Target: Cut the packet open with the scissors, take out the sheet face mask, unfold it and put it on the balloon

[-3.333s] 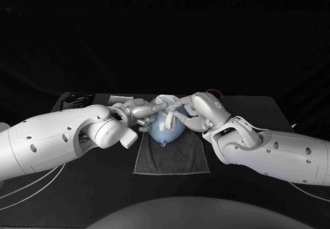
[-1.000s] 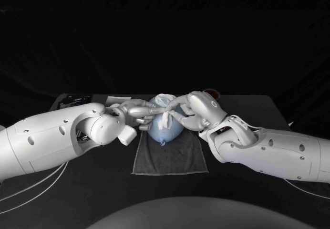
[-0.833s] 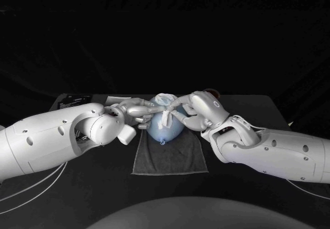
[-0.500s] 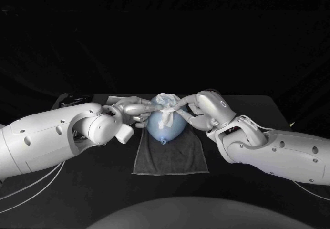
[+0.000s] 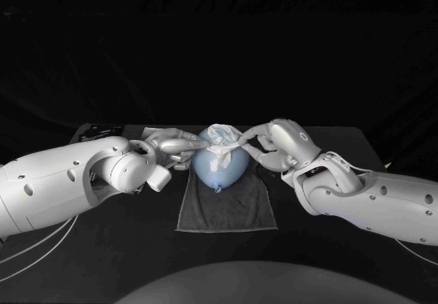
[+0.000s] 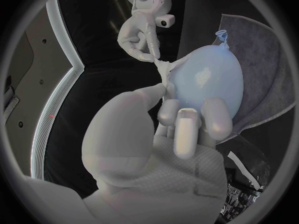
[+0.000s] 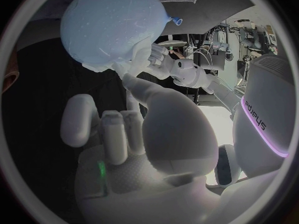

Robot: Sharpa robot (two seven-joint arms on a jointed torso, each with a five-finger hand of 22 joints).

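left hand (image 5: 173,147) and right hand (image 5: 274,142) each pinch the mask (image 5: 222,134) at the far end of the balloon (image 5: 219,168), probably to stretch it open

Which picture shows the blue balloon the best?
The head view: the whole balloon lies on the grey towel, knot towards the robot, with the mask at its far end. The left wrist view has the left robot hand across part of it; the right wrist view shows most of it, knot included.
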